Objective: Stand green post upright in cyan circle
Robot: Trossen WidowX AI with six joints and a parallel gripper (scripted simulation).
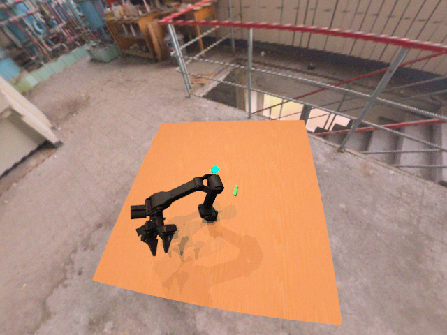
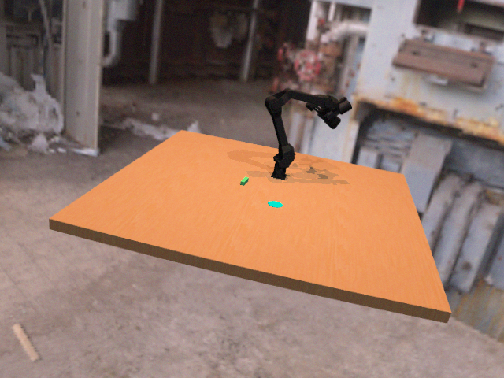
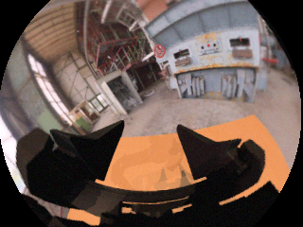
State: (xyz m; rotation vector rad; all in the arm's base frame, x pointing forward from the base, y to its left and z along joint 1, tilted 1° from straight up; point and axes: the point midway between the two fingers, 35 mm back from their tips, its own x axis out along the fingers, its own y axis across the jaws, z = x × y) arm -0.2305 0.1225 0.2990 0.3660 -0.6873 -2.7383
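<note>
The green post (image 1: 235, 190) (image 2: 244, 180) lies on its side on the orange table, a short way from the arm's base. The cyan circle (image 1: 214, 169) (image 2: 275, 204) is a flat disc on the table, with nothing on it. The post lies outside the circle, apart from it. My gripper (image 1: 160, 252) (image 3: 151, 125) is open and empty, raised high above the table on the other side of the arm's base from the circle. In the exterior view its fingertips are hard to make out. Neither post nor circle shows in the wrist view.
The orange table (image 1: 274, 151) (image 2: 183, 231) (image 3: 227, 134) carries the arm's base (image 1: 207, 213) (image 2: 279, 169), which stands close to both post and circle. The arm casts shadows on the table. A railing and stairs show beyond the table in the top view.
</note>
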